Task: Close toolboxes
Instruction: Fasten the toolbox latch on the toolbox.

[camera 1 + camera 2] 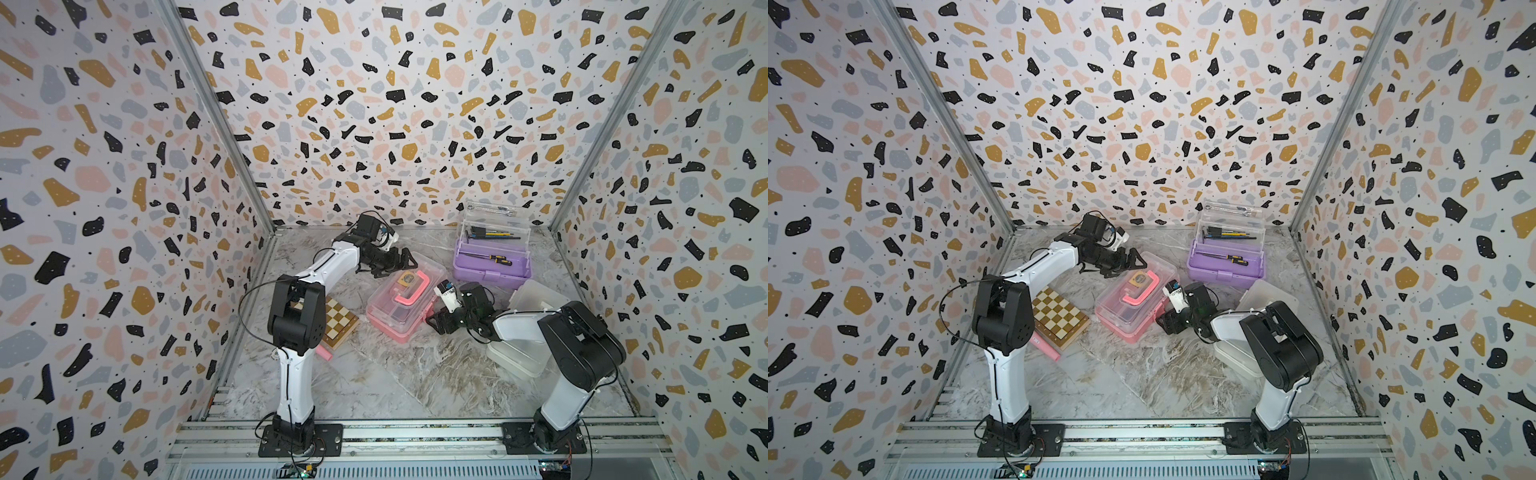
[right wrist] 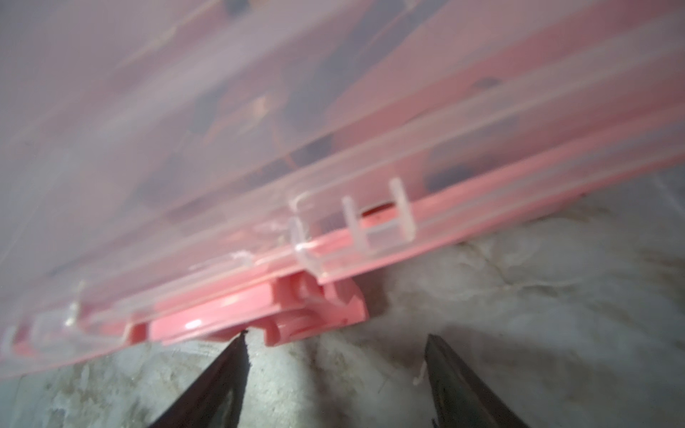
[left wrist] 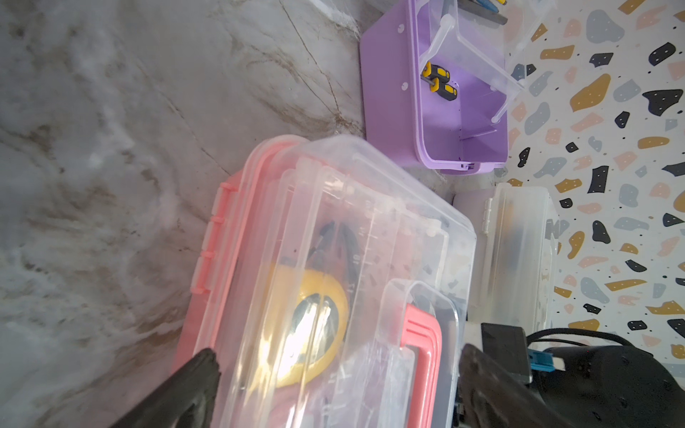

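The pink toolbox (image 1: 400, 305) lies near the middle of the marble tabletop (image 1: 415, 374), its clear lid down over the pink base and the pink handle flat on top. In the right wrist view its pink latch (image 2: 318, 315) sits under the lid's rim, just ahead of the right gripper (image 2: 335, 344). That gripper's jaws stand apart with nothing between them, and one fingertip (image 2: 241, 339) is at the latch's edge. We cannot tell whether the latch is fastened, as the picture is blurred. The left gripper (image 1: 397, 264) hovers over the box's far end with its jaws spread wide, one on each side of the lid in the left wrist view, gripping nothing. A yellow tape measure (image 3: 315, 326) shows dimly through the lid. Behind, the purple toolbox (image 1: 490, 270) stands with its lid raised and screwdrivers inside. The white toolbox (image 1: 515, 357) is largely hidden by the right arm. The chequered chessboard box (image 1: 338, 322) is partly covered by the left arm.
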Controlling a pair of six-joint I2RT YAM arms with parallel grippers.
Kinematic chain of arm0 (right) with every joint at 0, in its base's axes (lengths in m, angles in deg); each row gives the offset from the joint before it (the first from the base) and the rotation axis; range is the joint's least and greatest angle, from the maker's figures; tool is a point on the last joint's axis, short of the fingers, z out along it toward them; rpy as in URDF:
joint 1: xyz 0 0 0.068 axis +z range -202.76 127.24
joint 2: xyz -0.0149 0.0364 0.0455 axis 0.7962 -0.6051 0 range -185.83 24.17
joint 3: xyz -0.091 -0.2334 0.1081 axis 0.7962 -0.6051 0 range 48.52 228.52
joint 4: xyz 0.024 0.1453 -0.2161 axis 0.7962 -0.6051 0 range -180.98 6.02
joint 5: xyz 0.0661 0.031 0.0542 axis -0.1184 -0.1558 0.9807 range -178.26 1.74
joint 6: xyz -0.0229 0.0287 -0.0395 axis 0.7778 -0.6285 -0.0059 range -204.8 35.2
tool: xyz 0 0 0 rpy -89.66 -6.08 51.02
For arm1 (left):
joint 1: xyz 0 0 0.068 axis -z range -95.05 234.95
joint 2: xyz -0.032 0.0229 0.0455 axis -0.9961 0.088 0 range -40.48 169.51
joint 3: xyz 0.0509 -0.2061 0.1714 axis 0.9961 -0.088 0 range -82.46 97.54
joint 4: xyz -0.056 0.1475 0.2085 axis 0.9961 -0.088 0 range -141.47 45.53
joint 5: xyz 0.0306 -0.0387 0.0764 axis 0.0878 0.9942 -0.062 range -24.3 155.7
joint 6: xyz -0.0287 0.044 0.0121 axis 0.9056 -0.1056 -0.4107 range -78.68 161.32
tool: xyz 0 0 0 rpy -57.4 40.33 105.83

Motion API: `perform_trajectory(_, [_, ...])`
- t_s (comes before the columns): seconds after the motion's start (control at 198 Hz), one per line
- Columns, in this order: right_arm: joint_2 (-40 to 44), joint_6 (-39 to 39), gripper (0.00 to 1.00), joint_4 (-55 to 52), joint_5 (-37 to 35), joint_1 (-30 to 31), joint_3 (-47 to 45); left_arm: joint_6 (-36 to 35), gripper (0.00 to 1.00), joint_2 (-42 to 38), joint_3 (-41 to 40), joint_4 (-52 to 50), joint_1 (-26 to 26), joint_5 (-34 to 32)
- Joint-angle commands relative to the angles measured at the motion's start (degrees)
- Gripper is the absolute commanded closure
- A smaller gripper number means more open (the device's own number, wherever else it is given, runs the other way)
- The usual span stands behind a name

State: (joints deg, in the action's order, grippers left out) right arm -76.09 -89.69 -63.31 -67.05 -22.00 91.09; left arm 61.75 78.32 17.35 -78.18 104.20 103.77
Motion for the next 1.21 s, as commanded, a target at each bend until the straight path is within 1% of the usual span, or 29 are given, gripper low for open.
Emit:
perform_trajectory(0.0, [1.69,3.38,0.27,2.3,1.71,0.61,-0.83,-2.38,0.01,1.29,2.99,-2.2,-0.71,1.31])
perform_trajectory(0.096, [4.66,4.34,0.27,2.1,1.47,0.61,-2.67,-2.44,0.01,1.95,4.17,-2.75,-0.94,1.53])
perform_trajectory(0.167, [4.96,4.81,0.27,2.42,1.93,0.62,-3.37,-2.38,0.01,2.86,5.62,-3.41,-0.88,1.99])
perform_trajectory(0.323, [1.05,6.3,0.26,3.06,2.26,0.61,-1.32,-2.15,0.01,4.38,7.63,-4.62,-0.93,3.11])
perform_trajectory(0.596, [-5.06,8.65,0.26,4.46,2.12,0.61,3.67,-2.58,0.0,4.48,6.58,-5.83,-0.91,3.95])
perform_trajectory(0.783, [-8.13,10.73,0.34,4.45,2.59,0.61,6.49,-2.62,0.0,4.83,5.5,-5.57,-0.92,4.99])
perform_trajectory(0.833, [-8.48,11.4,0.37,4.91,3.47,0.61,6.59,-2.81,0.0,5.01,5.31,-5.62,-0.89,5.39])
perform_trajectory(0.889, [-8.92,12.31,0.38,6.13,5.32,0.61,6.49,-2.93,0.0,5.25,5.25,-5.68,-1.01,5.53])
perform_trajectory(0.939, [-9.22,12.53,0.37,7.29,6.04,0.77,6.24,-3.02,0.0,5.38,5.33,-5.9,-1.19,5.53])
perform_trajectory(1.015, [-9.55,12.44,0.32,8.7,5.86,1.09,5.63,-3.49,0.01,5.71,5.77,-6.58,-1.43,4.5])
perform_trajectory(1.091, [-10.0,12.47,0.29,10.47,5.92,1.15,4.83,-5.0,0.01,6.08,6.79,-8.44,-1.52,2.72])
perform_trajectory(1.202, [-11.05,11.9,0.27,13.83,5.82,1.14,3.8,-6.04,0.01,6.33,7.3,-9.41,-1.56,1.89])
